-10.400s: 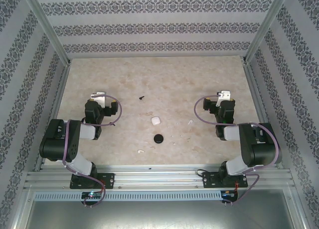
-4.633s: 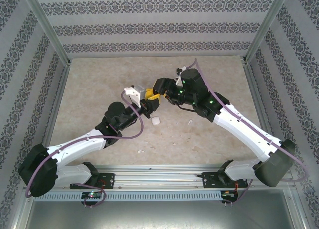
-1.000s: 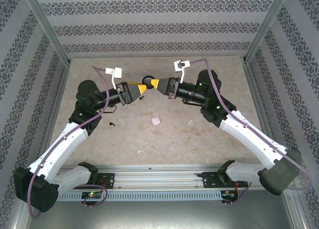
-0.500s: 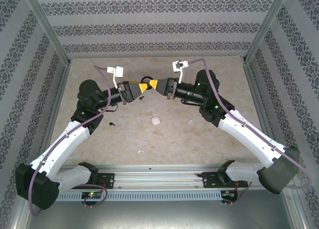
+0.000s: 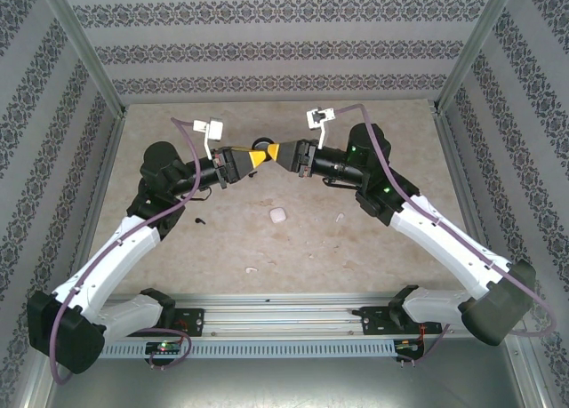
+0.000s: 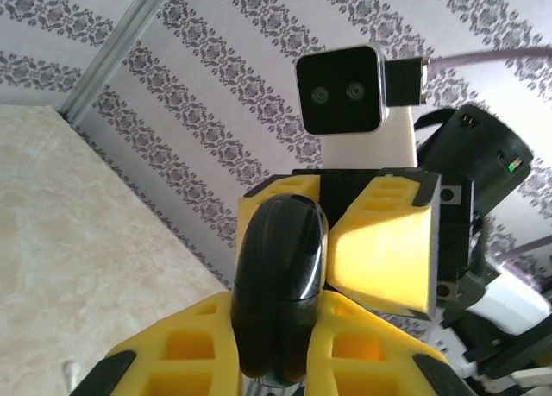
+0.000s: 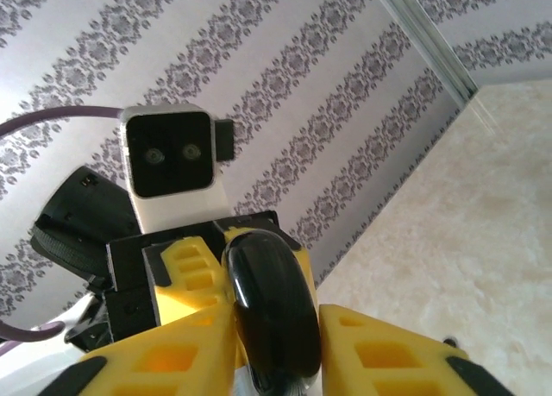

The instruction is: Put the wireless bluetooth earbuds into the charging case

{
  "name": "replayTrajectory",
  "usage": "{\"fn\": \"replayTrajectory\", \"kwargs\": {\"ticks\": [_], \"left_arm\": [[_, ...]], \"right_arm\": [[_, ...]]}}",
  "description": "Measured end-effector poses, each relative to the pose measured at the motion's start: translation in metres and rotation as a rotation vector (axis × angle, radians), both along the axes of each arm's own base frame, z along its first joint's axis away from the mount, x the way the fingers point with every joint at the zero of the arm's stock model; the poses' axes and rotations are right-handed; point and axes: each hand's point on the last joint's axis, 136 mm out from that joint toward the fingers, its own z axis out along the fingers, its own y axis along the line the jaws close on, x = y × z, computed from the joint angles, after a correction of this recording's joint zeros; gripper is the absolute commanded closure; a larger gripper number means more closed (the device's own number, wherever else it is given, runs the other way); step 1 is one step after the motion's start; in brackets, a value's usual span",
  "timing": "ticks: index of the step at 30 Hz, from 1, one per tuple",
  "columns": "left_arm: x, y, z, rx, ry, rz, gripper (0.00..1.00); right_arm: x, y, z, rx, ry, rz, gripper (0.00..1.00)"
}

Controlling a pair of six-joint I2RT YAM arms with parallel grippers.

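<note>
- Top external: left gripper (image 5: 257, 157) and right gripper (image 5: 275, 150) meet tip to tip above the far worktop (image 5: 178, 132).
- Left gripper pinches the black charging case (image 5: 263, 146).
- Right gripper: case sits between its fingers; cannot tell if clamped.
- Loose on worktop, well apart: white earbud (image 5: 339, 219), second white earbud (image 5: 252, 270), black earbud (image 5: 199, 220).

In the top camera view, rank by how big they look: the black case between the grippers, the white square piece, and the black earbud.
1. white square piece and black case: about alike; the case is raised and partly hidden, so unranked.
2. black earbud: smallest.
</note>
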Motion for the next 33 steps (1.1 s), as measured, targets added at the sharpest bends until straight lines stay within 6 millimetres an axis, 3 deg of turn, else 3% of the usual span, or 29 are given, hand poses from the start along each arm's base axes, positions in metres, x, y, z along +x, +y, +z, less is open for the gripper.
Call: {"fn": "replayTrajectory", "kwargs": {"ticks": [7, 10, 15, 21, 24, 29, 33], "left_arm": [[-0.016, 0.004, -0.006, 0.052, -0.092, -0.010, 1.00], [-0.026, 0.004, -0.010, 0.063, -0.125, -0.029, 1.00], [-0.027, 0.009, -0.025, 0.102, -0.151, 0.003, 1.00], [-0.030, 0.020, -0.028, 0.162, -0.218, 0.078, 1.00], [-0.029, 0.030, -0.032, 0.184, -0.240, 0.129, 1.00], [-0.021, 0.060, -0.059, 0.259, -0.174, 0.269, 1.00], [-0.037, 0.086, -0.074, 0.340, -0.149, 0.377, 1.00]], "right_arm": [[0.001, 0.005, -0.003, -0.072, 0.025, 0.011, 0.66], [0.004, 0.006, -0.015, -0.103, 0.057, 0.006, 0.65], [0.005, 0.010, -0.031, -0.145, 0.109, 0.017, 0.59], [0.002, 0.009, -0.034, -0.168, 0.140, 0.026, 0.50], [-0.001, 0.006, -0.030, -0.188, 0.153, 0.024, 0.44], [0.004, -0.002, -0.027, -0.217, 0.177, 0.003, 0.43], [0.024, 0.006, -0.056, -0.306, 0.234, -0.029, 0.44]]}}
